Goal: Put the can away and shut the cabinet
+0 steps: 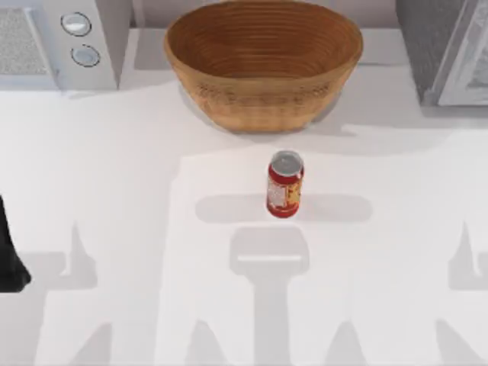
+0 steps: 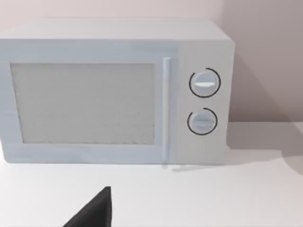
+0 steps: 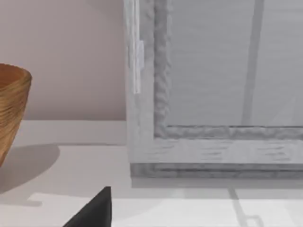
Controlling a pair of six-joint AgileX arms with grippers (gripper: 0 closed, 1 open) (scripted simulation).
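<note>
The can stands upright near the middle of the white tabletop, all by itself — nothing is touching it, so it looks like the job has not started yet. It is small and red, with a shiny silver-grey top and a yellowish-white label on its side. Just behind it sits a big woven basket, much bigger than the can, and the two are apart. At the back left corner is a white microwave with two round knobs, and its door looks closed. At the back right corner is the grey cabinet, where I think the can should go. The left arm waits at the left edge of the tabletop, well away from the can, and its wrist camera looks straight at the microwave. A dark tip of the left gripper pokes up there, but I cannot tell how wide its fingers are. The right gripper faces the cabinet — I cannot tell about its fingers either. Neither one holds anything that I can see.
</note>
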